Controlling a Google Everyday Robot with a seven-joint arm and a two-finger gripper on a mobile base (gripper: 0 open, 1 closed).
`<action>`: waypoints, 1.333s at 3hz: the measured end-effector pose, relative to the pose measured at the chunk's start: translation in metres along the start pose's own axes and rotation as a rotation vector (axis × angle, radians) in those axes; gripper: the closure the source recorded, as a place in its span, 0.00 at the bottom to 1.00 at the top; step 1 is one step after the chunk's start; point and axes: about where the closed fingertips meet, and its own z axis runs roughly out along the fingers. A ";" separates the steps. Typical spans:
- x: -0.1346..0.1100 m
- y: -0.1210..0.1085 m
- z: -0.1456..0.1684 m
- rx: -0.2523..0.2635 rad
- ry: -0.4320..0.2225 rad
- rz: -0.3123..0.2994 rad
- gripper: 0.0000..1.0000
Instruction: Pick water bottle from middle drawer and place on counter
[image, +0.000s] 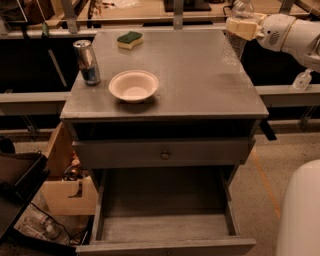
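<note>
My gripper (243, 27) is at the top right, shut on the water bottle (235, 44). The bottle is clear and ribbed, and it hangs upright over the far right edge of the grey counter (200, 75), its base close to the surface. I cannot tell whether it touches. The white arm reaches in from the right. The middle drawer (165, 227) is pulled out at the bottom of the cabinet, with a bare grey floor.
On the counter stand a silver-blue can (87, 62) at the left, a white bowl (133, 85) near the front and a green-yellow sponge (130, 39) at the back. A drawer front with a knob (165, 155) is shut above the open drawer. A cardboard box (65, 195) sits left of the cabinet.
</note>
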 end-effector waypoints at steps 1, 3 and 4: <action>0.019 -0.010 0.006 0.011 0.027 -0.006 1.00; 0.039 -0.011 0.026 -0.023 0.019 -0.008 1.00; 0.042 -0.009 0.035 -0.044 0.009 -0.011 1.00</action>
